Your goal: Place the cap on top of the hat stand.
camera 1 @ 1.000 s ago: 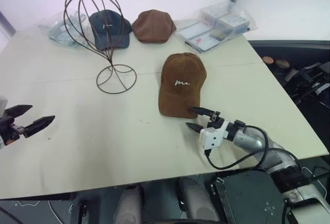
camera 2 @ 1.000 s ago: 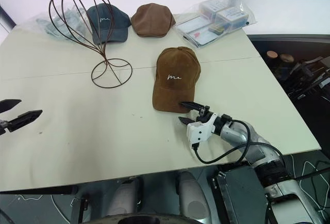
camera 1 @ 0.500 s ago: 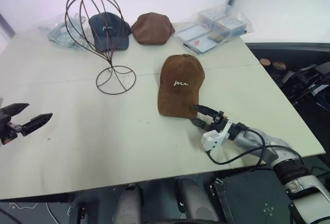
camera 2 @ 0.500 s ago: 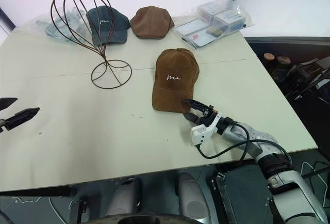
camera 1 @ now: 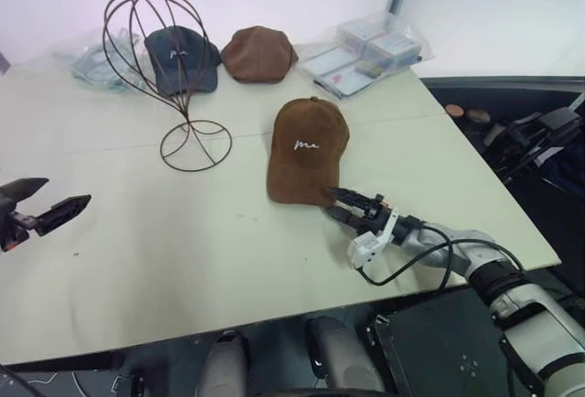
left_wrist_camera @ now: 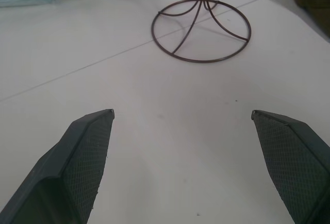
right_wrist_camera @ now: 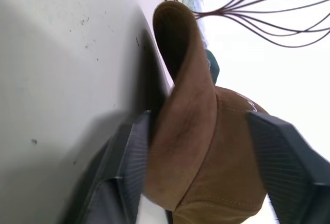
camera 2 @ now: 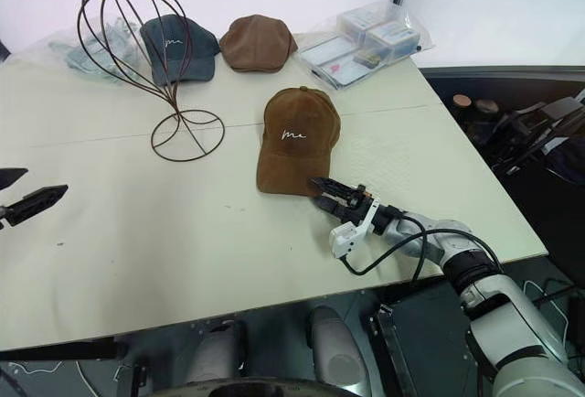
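Note:
The cap [camera 1: 306, 145], brown with white script, lies in the middle of the table, its brim toward me. My right gripper [camera 1: 331, 202] lies level at the brim's front edge, its jaws half open and closing. In the right wrist view the curved brim [right_wrist_camera: 188, 105] stands between the fingers. One finger [right_wrist_camera: 131, 152] touches the brim and the other stays a little off. The wire hat stand [camera 1: 183, 107] stands upright behind and left of the cap, its ring base [left_wrist_camera: 201, 60] on the table. My left gripper [camera 1: 67, 190] hovers open and empty over the table's left side.
A navy cap [camera 1: 181, 54] and a plain brown cap [camera 1: 258, 52] lie at the back, behind the stand. Clear bags of packets [camera 1: 366, 45] sit at the back right, another bag [camera 1: 87, 59] at the back left. Dark equipment [camera 1: 530, 132] stands past the table's right edge.
My right gripper's wrist has rolled and its fingers have drawn closer together around the cap's brim. The whole picture has shifted with the camera. The left gripper has moved slightly.

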Controlling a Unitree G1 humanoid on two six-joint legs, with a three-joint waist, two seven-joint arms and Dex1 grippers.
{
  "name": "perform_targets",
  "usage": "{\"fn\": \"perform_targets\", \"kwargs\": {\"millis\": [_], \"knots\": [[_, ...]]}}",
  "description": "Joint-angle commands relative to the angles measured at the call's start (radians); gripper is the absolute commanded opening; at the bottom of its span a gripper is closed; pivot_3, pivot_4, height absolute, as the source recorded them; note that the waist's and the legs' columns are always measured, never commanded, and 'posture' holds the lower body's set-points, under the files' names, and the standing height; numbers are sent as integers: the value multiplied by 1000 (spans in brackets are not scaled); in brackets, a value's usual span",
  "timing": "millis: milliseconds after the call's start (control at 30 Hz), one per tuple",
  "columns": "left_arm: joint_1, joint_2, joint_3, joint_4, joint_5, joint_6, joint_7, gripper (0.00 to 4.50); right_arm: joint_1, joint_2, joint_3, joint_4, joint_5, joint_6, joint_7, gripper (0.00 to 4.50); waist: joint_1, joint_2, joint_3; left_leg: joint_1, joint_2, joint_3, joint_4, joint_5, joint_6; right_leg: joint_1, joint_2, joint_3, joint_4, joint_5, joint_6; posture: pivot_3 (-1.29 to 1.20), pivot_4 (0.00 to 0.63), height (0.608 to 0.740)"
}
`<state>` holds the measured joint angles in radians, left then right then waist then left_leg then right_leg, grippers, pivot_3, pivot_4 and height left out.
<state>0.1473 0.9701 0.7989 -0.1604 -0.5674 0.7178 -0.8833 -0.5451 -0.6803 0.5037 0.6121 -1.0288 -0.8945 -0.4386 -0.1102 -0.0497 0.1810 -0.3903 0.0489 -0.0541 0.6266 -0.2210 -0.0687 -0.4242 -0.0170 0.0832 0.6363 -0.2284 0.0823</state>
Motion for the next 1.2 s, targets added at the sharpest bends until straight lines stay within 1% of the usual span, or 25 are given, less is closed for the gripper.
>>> {"fn": "perform_targets", "kwargs": {"millis": [33, 67, 100, 167, 233, 267, 333, 367, 433, 500, 600, 667, 767, 833, 900, 1000, 1200], "knots": [[3, 13, 50, -33, -6, 4, 7, 4500, -8, 19, 60, 64, -48, 17, -7, 728, -9, -2, -1, 1, 0, 0, 0, 0, 0, 1, 0, 0, 0, 0, 0, 0, 150, 740], [6, 11, 53, -35, -6, 4, 9, 4500, -13, 23, 67, 74, -47, 18, -11, 193, -16, -5, -3, 2, 0, -1, 0, 0, 0, 3, 0, 0, -1, 0, 0, 0, 150, 740], [7, 10, 55, -36, -6, 4, 10, 4500, -17, 24, 72, 81, -46, 20, -15, 23, -20, -7, -4, 5, 1, -1, 0, 0, 0, 5, 1, 0, -2, 0, 0, 0, 150, 740], [13, 8, 62, -39, -7, 6, 12, 4500, -24, 30, 79, 98, -40, 23, -21, 23, -24, -7, -4, 8, 3, -3, -1, 0, 0, 11, 2, -1, -8, 0, 0, 0, 150, 740], [19, 8, 69, -45, -9, 8, 15, 4500, -29, 38, 84, 113, -35, 24, -26, 23, -30, -5, -5, 16, 3, -4, -3, -2, -3, 16, 2, -1, -16, 0, 0, 0, 150, 740], [21, 8, 71, -47, -10, 10, 16, 4500, -31, 43, 84, 120, -30, 25, -28, 23, -35, -6, -5, 17, 3, -7, -7, -2, -4, 20, 4, -1, -26, 1, -1, 0, 150, 740], [24, 11, 78, -46, -11, 12, 15, 4500, -34, 55, 76, 128, -11, 35, -27, 23, -43, -5, -5, 15, 3, -11, -12, -3, -4, 26, 4, -3, -37, 1, -2, 0, 150, 740], [24, 13, 80, -45, -10, 11, 15, 4500, -36, 67, 59, 134, 19, 43, -19, 23, -44, -6, -5, 15, 3, -11, -13, -3, -4, 28, 4, -3, -41, 1, -2, 0, 150, 740], [25, 16, 82, -40, -9, 9, 14, 4500, -41, 84, 27, 131, 74, 52, -4, 23, -50, -6, -5, 16, 3, -7, -13, -2, -4, 29, 1, -2, -41, 4, -7, 0, 150, 740], [24, 18, 83, -36, -8, 7, 13, 4500, -43, 110, -28, 109, 169, 72, 33, 23, -54, -6, -5, 16, 2, -3, -13, -2, -4, 26, -3, -2, -41, 4, -7, 0, 150, 740], [14, 33, 85, -32, -17, 12, 0, 4500, -51, 139, -98, 22, 269, 121, 86, 23, -49, -5, -3, 15, 2, -2, -14, -1, -1, 22, -3, -2, -37, 4, -7, 0, 150, 740], [3, 49, 87, -43, -37, 14, -28, 4500, -64, 152, -136, -45, 324, 165, 138, 23, -42, 0, 0, 12, 1, -1, -14, 0, 0, 16, -2, -2, -33, 4, -7, 0, 150, 740], [-50, 88, 105, -48, -112, 71, -64, 4500, -97, 177, -234, -177, 420, 297, 209, 23, -26, 2, 1, 5, -2, -2, -13, 0, 0, 5, -2, 1, -18, 3, -4, 0, 150, 740], [-85, 106, 113, -33, -131, 90, -63, 4500, -133, 188, -290, -255, 463, 374, 244, 23, -13, 4, 4, -3, -2, -2, -13, 0, 0, -7, 1, 2, -8, 3, -4, 0, 150, 740], [-118, 115, 119, -16, -145, 105, -59, 4500, -175, 205, -336, -309, 502, 440, 272, 23, -10, 8, 6, -3, -1, -4, -16, 0, 0, -10, 3, 2, -5, 2, -2, 0, 150, 740], [-159, 127, 116, 5, -160, 111, -60, 4500, -245, 237, -370, -376, 541, 504, 305, 23, -9, 9, 7, -3, 1, -6, -21, 0, 1, -12, 6, 0, -4, 1, -3, 0, 150, 740], [-234, 178, 96, 24, -193, 140, -88, 4500, -370, 294, -390, -448, 595, 557, 364, 23, -14, 10, 7, -3, 1, -5, -23, 0, 1, -14, 5, 1, -4, 2, -4, 0, 150, 740]]}}
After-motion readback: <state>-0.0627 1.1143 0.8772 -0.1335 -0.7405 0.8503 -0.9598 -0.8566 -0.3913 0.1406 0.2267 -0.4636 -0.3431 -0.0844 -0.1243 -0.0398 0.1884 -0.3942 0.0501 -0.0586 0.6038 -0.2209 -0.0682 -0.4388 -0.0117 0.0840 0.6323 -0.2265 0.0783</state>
